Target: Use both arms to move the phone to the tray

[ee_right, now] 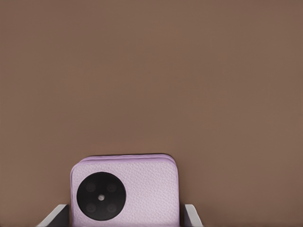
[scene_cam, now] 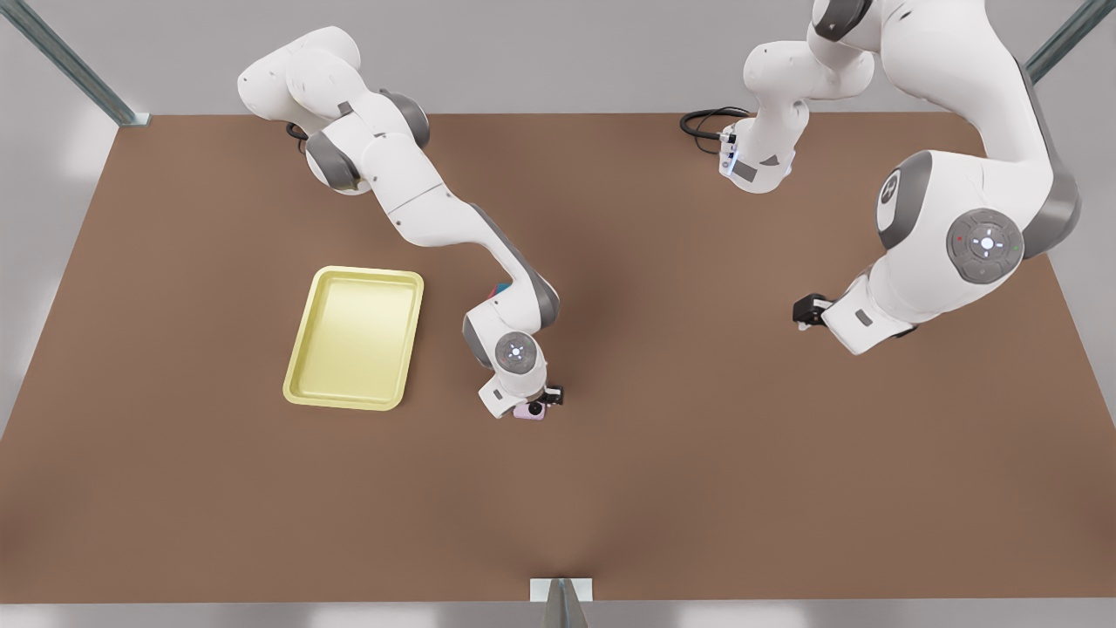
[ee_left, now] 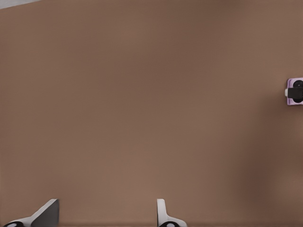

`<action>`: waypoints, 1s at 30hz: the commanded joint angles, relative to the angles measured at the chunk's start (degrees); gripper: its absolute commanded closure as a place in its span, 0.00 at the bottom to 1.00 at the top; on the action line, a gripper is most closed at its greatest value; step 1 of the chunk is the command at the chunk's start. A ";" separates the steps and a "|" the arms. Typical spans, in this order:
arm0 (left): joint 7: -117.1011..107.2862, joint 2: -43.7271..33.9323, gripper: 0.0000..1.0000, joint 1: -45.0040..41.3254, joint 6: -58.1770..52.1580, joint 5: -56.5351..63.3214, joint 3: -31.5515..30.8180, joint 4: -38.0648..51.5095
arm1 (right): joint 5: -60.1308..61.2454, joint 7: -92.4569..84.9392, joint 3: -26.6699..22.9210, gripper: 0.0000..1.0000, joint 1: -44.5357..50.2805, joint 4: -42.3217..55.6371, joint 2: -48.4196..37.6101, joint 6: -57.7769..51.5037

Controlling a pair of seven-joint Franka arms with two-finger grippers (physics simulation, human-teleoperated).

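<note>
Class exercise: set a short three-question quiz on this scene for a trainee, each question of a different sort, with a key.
1. True or false: the phone lies in the tray.
2. Which gripper has its fingers on either side of the phone? A) left gripper B) right gripper C) neither
3. Fill in: the left gripper's fingers are ___ above the bare table.
Key: 1 false; 2 B; 3 open.
</note>
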 commanded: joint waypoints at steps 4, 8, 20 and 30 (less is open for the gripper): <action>0.50 0.00 0.00 0.00 0.06 0.10 -0.02 0.05 | -0.03 0.06 0.01 0.10 0.00 0.01 0.26 0.11; 0.50 0.00 0.00 0.00 0.06 0.10 -0.02 0.05 | -0.03 0.06 0.01 0.13 0.00 0.10 0.26 0.02; 0.24 0.00 0.00 0.00 -0.11 -0.08 -0.02 0.13 | 0.32 -6.52 -0.08 0.25 -2.72 -5.52 -8.79 -3.23; 0.24 0.09 0.00 -0.09 0.06 -0.25 -0.02 0.13 | 0.50 -66.30 -7.82 0.25 -25.93 -46.30 -31.03 0.37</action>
